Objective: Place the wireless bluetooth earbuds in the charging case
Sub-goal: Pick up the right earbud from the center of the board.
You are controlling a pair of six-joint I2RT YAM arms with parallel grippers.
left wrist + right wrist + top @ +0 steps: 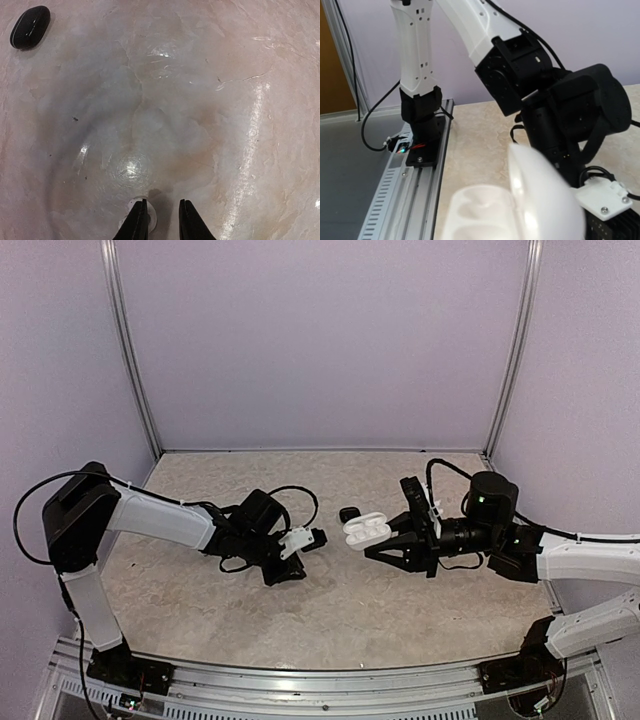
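Nearest me, the ribbed aluminium rail carries both arm bases along the near edge of the pale, marbled, stone-look table. A little farther in, left of the white plastic charging case, my left gripper points down at a slant towards the table top. Its black fingers stand narrow, with a slit of bare table showing between the tips. A tiny white plastic earbud lies on the table right at the tip of one finger and is partly hidden behind it. I cannot tell whether it is pinched or only touched.

At about the same depth, my right gripper is clamped on the white charging case, holding it out toward the left arm with the lid swung open. In the right wrist view the case fills the foreground, blurred, its moulded wells facing the camera.

Just beyond the case, on its left and close against it in the top view, sits a glossy black oval piece. I cannot tell whether it is an earbud or a small case. The left wrist view shows it lying on the table, well apart from the white earbud. Farthest back stands the plain lilac wall.
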